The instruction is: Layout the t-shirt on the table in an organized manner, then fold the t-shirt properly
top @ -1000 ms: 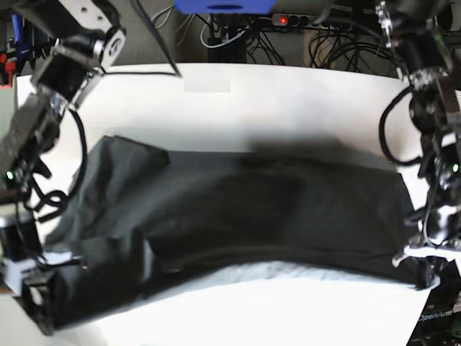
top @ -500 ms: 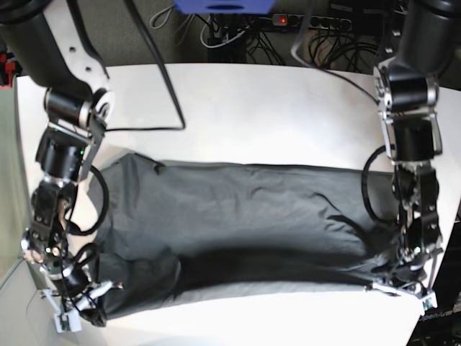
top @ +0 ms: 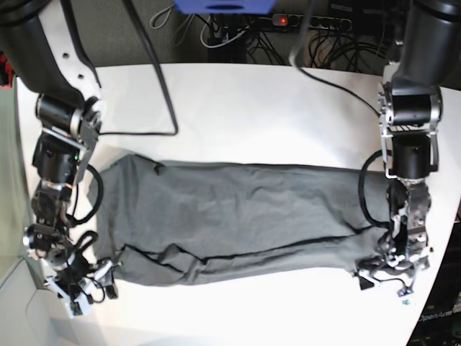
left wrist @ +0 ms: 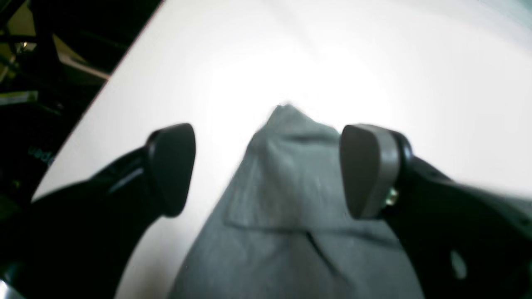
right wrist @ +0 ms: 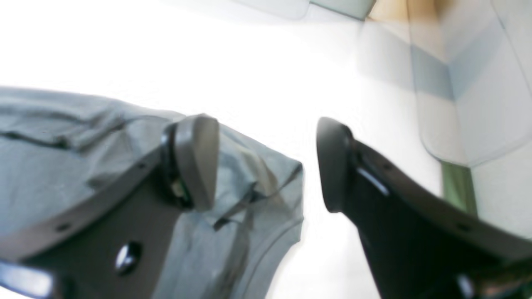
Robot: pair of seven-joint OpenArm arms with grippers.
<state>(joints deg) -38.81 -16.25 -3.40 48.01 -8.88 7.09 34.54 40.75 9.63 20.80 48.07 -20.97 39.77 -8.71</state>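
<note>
The dark grey t-shirt [top: 245, 216] lies flat as a long band across the white table [top: 252, 108]. My left gripper [top: 382, 282] stands at the shirt's near corner on the base view's right. In the left wrist view the left gripper [left wrist: 268, 170] is open, and a shirt corner [left wrist: 291, 174] rests on the table between its fingers [left wrist: 170, 166], free of both. My right gripper [top: 94, 292] is at the shirt's near corner on the base view's left. In the right wrist view the right gripper [right wrist: 264, 162] is open over a hemmed shirt corner [right wrist: 257, 199], holding nothing.
Both grippers stand close to the table's side edges. A black cable [top: 162, 101] trails over the table's far left part. Behind the far edge are a power strip [top: 288, 20] and tangled cables. Tiled floor [right wrist: 457, 83] shows past the table's corner in the right wrist view.
Both grippers were shut on the shirt's near corners, holding it stretched. They have opened, and the shirt has settled flat on the table.
</note>
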